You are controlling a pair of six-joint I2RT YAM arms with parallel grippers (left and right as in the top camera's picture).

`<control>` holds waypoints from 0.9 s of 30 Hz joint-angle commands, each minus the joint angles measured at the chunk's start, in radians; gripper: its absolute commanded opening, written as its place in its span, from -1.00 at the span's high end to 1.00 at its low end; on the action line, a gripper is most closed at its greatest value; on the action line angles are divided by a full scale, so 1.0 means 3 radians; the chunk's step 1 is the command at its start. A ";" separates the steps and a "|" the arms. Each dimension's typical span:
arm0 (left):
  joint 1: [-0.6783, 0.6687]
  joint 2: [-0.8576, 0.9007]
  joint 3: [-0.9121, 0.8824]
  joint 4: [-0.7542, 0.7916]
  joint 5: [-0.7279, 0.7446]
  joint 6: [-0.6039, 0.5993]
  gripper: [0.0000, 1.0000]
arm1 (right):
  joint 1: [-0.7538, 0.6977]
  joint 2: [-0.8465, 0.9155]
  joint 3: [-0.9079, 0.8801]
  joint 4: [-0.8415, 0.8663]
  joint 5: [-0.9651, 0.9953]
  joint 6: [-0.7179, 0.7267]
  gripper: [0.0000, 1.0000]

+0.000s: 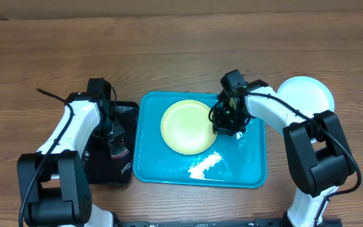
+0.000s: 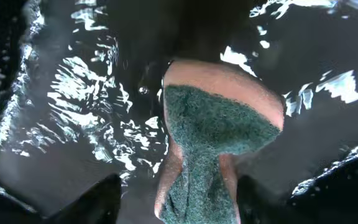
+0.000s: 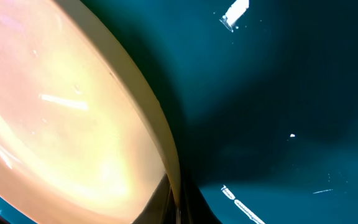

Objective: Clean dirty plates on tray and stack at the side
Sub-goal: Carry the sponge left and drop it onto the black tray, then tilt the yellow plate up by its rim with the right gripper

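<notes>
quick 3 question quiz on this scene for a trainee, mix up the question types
1. True or false: the yellow-green plate lies inside the blue tray.
2. Where is the sponge? A) in the wet black tray B) on the plate C) on the bare table
3. Fill in: the right gripper is closed on the plate's ____.
Key: 1 true; 2 A; 3 rim
</notes>
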 commanded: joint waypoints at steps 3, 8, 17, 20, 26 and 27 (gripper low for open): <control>0.0010 -0.0050 0.0103 -0.0028 0.0036 0.0009 -0.63 | -0.0018 0.0107 -0.0075 -0.0010 0.0409 -0.0088 0.92; 0.0003 -0.0050 0.0338 -0.0224 0.0034 0.0005 -0.89 | -0.0018 -0.0114 0.0055 -0.0045 0.0484 -0.0132 0.92; -0.0028 -0.0050 0.1063 -0.0825 0.0033 -0.0004 -1.00 | -0.0017 -0.0594 0.0111 -0.0161 0.0633 -0.0314 0.92; -0.0062 -0.0050 0.1241 -0.0956 0.0034 -0.0004 -1.00 | -0.0014 -0.0768 0.0112 -0.0237 0.0881 -0.0354 0.92; -0.0107 -0.0050 0.1343 -0.1027 0.0039 -0.0006 -1.00 | -0.0003 -0.1174 0.0116 -0.0301 0.1124 -0.0549 0.92; -0.0106 -0.0050 0.1342 -0.1040 0.0060 -0.0006 -1.00 | 0.0009 -0.1247 0.0116 -0.0309 0.1180 -0.0577 0.92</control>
